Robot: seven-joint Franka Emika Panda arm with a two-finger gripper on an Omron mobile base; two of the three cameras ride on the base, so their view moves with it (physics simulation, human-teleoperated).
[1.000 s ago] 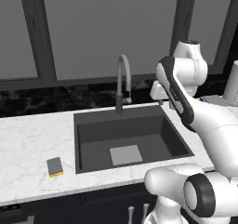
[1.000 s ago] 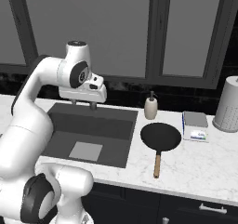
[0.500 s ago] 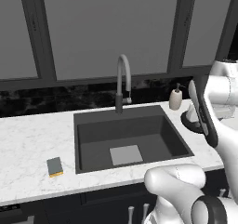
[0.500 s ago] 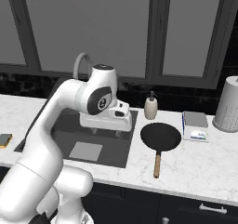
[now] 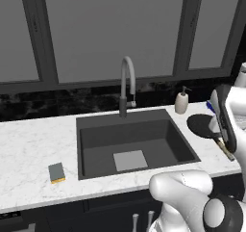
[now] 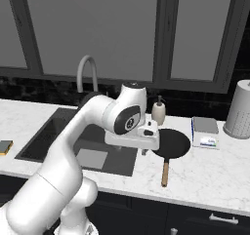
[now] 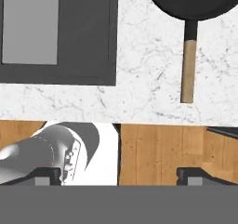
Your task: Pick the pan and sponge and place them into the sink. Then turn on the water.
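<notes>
White marble counter (image 6: 205, 168), dark windows behind — my jaws (image 7: 119, 174) spread open, the pan (image 7: 193, 2) lying ahead, untouched.

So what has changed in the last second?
The arm swung right, from over the sink to beside the pan; its pincer holds nothing. Pan, sponge and plate stayed put; nothing was grasped.
</notes>
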